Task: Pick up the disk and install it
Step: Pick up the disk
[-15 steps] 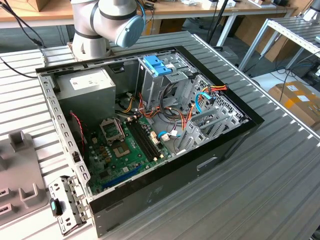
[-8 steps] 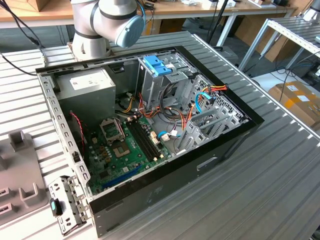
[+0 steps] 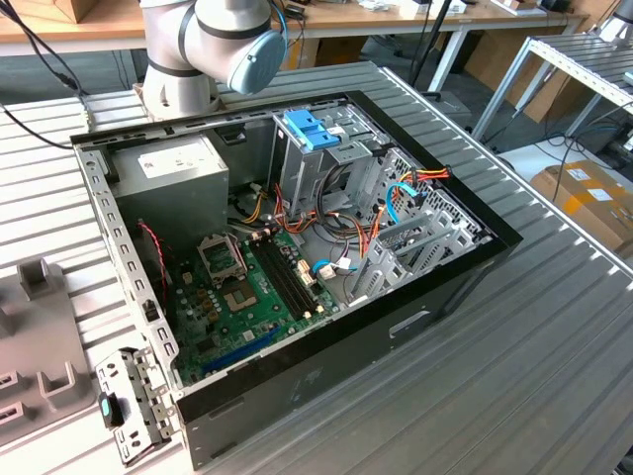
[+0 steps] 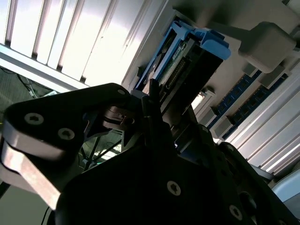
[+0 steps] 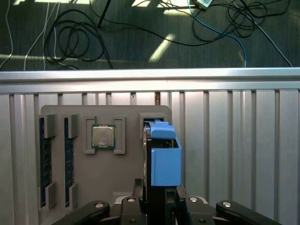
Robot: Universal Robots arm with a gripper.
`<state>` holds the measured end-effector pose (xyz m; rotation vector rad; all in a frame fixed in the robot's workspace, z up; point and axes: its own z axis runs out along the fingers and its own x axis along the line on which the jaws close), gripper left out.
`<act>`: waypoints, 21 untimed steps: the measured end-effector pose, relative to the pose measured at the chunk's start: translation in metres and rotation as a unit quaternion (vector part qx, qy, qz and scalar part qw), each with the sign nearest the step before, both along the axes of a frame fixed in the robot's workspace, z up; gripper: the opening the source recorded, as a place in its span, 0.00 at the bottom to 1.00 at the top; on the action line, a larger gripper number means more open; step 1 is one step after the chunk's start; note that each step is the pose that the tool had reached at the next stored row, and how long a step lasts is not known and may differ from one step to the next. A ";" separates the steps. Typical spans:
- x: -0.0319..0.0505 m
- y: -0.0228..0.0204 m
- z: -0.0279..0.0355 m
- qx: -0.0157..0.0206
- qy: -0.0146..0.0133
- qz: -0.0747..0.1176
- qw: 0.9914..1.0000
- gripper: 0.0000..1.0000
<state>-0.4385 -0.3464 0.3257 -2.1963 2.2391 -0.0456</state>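
Pressure is being applied to the disk (image 5: 165, 161) by the gripper (image 5: 155, 196); in both wrist views its jaws are being pressed against the disk's 2 broad faces, clamping it. The disk is being held on edge, with its light-blue carrier rail (image 4: 206, 42) reaching straight out past the fingertips. Directly beyond the gripper, a grey tray (image 5: 126, 178) is being viewed face-on, and an open slot (image 5: 154, 118) in it is being partly covered by the disk's far end. Whether that end is touching the tray or is clear of it cannot be told. Out to one side of the gripper, 1 processor chip (image 5: 103, 137) is being cradled in a tray recess, and farther on that side 2 blue memory sticks (image 5: 45, 159) are being held in long pockets. The tray is being carried by a slatted metal table (image 5: 234, 140). In the exterior view, an open computer case (image 3: 435, 287) is being supported by the same table, near the arm (image 3: 227, 40).
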 end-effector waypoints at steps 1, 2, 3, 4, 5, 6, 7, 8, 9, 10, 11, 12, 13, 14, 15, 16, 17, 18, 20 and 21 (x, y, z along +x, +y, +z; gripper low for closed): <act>-0.0001 0.0000 0.0000 0.000 0.000 0.000 1.000 0.35; -0.0002 0.0000 0.0000 0.000 0.000 0.000 1.000 0.35; -0.0004 0.0000 0.0000 0.000 0.000 0.000 1.000 0.35; -0.0004 0.0000 0.0000 0.000 0.000 0.000 1.000 0.35; -0.0004 0.0000 0.0000 0.000 0.000 0.000 1.000 0.35; -0.0004 0.0000 0.0000 0.000 0.000 0.000 1.000 0.35; -0.0005 0.0000 0.0000 0.000 0.000 0.000 1.000 0.35; -0.0005 0.0000 0.0000 0.000 0.000 0.000 1.000 0.35; -0.0005 0.0000 0.0000 0.000 0.000 0.000 1.000 0.35; -0.0005 0.0000 0.0000 0.000 0.000 0.000 1.000 0.35; -0.0006 0.0000 0.0000 0.000 0.000 0.000 1.000 0.35; -0.0006 0.0000 0.0000 0.000 0.000 0.000 1.000 0.35; -0.0007 0.0000 0.0003 0.000 0.000 0.000 1.000 0.35; -0.0007 0.0000 0.0010 0.000 0.000 0.000 1.000 0.35; -0.0006 0.0000 0.0026 0.000 0.000 0.000 1.000 0.35; -0.0006 0.0000 0.0062 0.000 0.000 0.000 1.000 0.35; -0.0006 0.0000 0.0094 0.000 0.000 0.000 1.000 0.35; -0.0006 0.0000 0.0121 0.000 0.000 0.000 1.000 0.35; -0.0006 0.0000 0.0205 0.000 0.000 0.000 1.000 0.35; -0.0006 0.0000 0.0237 0.000 0.000 0.000 1.000 0.35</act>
